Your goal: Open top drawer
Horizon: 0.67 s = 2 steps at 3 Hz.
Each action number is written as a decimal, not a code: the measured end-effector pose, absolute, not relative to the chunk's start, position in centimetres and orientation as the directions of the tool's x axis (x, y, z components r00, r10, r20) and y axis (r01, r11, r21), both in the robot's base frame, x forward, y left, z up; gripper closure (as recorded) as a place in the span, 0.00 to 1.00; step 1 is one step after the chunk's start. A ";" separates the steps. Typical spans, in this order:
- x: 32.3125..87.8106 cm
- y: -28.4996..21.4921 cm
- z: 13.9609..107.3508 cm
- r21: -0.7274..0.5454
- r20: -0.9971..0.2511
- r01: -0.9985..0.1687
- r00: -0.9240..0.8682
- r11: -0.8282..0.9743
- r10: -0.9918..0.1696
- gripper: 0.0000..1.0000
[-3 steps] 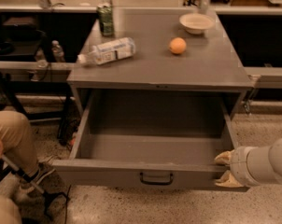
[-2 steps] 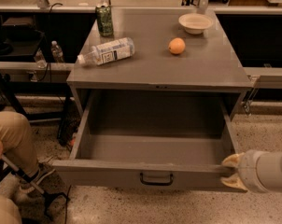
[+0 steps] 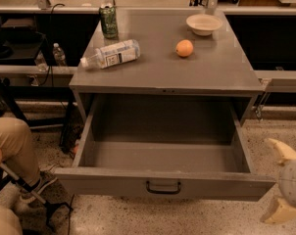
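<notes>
The gripper (image 3: 267, 181) sits low at the right edge, its two pale fingers spread well apart.

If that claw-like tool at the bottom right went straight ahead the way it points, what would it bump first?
Probably the right end of the front panel of the top drawer. The tool, fingers spread, points left at it, though depth is unclear.

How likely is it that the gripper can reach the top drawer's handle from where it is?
Probably yes: the gripper, jaws open, sits right of the top drawer, and nothing stands before the handle.
</notes>
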State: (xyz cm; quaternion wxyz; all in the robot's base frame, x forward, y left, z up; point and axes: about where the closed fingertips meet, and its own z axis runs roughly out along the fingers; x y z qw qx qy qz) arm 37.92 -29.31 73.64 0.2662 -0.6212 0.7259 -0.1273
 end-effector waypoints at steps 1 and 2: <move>38.4 -31.8 75.1 -0.519 -0.229 -0.825 -0.117 0.223 -0.966 0.00; 39.4 -35.7 77.4 -0.520 -0.245 -0.811 -0.159 0.268 -0.956 0.00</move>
